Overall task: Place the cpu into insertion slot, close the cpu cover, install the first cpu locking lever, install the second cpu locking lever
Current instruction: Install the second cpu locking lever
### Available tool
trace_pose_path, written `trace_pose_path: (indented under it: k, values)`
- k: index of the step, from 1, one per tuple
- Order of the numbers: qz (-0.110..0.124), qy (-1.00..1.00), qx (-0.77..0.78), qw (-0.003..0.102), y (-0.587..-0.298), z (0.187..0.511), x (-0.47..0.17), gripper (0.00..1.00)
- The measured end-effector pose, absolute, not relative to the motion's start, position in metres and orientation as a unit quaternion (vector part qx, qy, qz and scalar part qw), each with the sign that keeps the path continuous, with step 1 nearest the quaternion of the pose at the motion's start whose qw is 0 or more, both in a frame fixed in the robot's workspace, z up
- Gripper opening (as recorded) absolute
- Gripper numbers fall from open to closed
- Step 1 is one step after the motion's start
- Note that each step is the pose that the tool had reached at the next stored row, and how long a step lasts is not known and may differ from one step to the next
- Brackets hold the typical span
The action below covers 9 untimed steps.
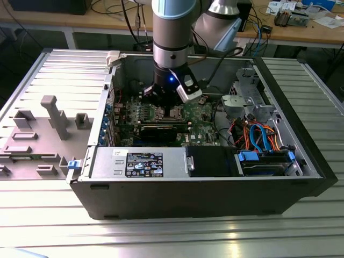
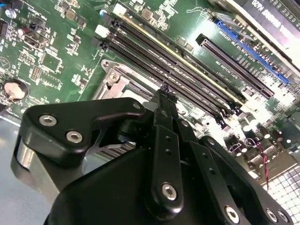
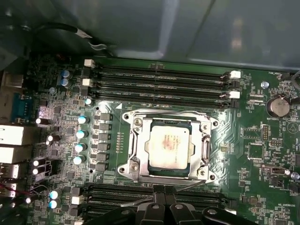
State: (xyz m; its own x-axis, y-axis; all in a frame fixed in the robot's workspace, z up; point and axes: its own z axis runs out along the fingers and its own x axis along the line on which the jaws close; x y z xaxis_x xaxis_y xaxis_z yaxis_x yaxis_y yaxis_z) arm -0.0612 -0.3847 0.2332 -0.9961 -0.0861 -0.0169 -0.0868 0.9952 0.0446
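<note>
Already the cpu (image 3: 169, 146) sits in the insertion slot (image 3: 136, 161) under the closed cpu cover (image 3: 205, 145); gripper (image 3: 164, 190), fingers pressed together and empty, hovers at the socket's edge beside a thin locking lever (image 3: 197, 183). Best to press on the lever squarely and hook it fully under its catch.

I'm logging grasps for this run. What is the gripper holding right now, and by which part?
Nothing is held. The gripper has its fingers shut together, empty, beside the cpu cover, which lies closed over the cpu.
</note>
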Motion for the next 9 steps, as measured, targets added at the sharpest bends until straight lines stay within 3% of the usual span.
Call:
trace_pose_path:
  k: [9]
  values:
    - [0.023, 0.998, -0.055, 0.007, -0.3909, 0.2324, -0.0703, 0.11]
